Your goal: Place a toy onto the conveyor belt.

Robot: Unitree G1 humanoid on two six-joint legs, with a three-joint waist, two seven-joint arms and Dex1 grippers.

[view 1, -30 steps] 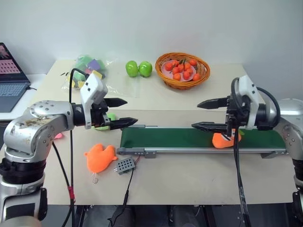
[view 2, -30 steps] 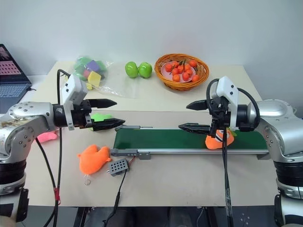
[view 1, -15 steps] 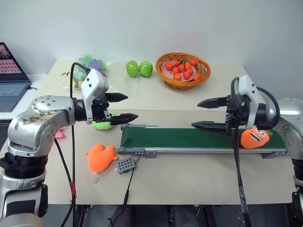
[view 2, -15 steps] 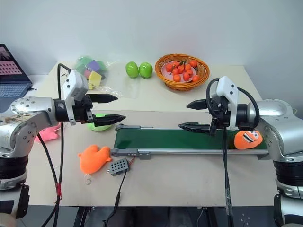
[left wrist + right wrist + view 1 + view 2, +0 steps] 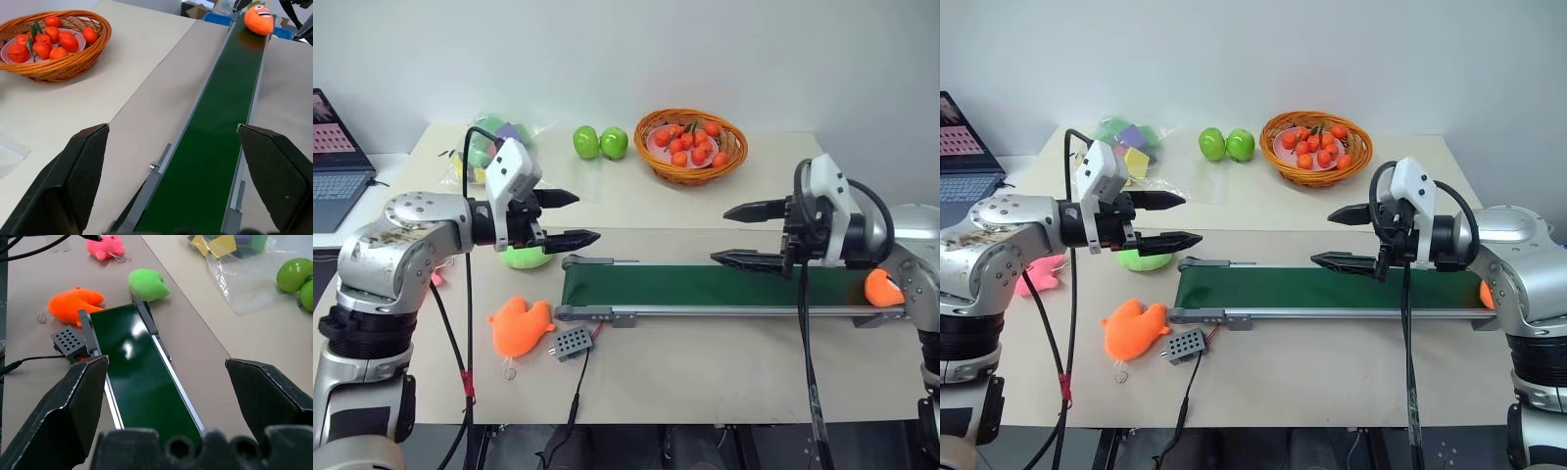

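The toy (image 5: 883, 287), a small orange plush with a cartoon face, lies at the far right end of the conveyor belt (image 5: 705, 286), a long dark-green strip in a grey frame. In the left wrist view the toy (image 5: 259, 18) sits at the belt's distant end. My right gripper (image 5: 719, 235) hovers open above the belt's right half, left of the toy, with nothing between its fingers. Off the belt's left end my left gripper (image 5: 585, 216) is open and empty, held above a green plush (image 5: 527, 258).
A plain orange plush (image 5: 519, 324) and a small grey box (image 5: 573, 342) lie in front of the belt's left end. A pink plush (image 5: 1036, 277) lies further left. At the back are a basket of oranges (image 5: 691, 144), two green apples (image 5: 600, 142), a bag of blocks (image 5: 494, 142) and a laptop (image 5: 335, 162).
The toy has ridden along the belt to the right, from under my right gripper to the belt's right end. Both grippers have stayed open and about in place.
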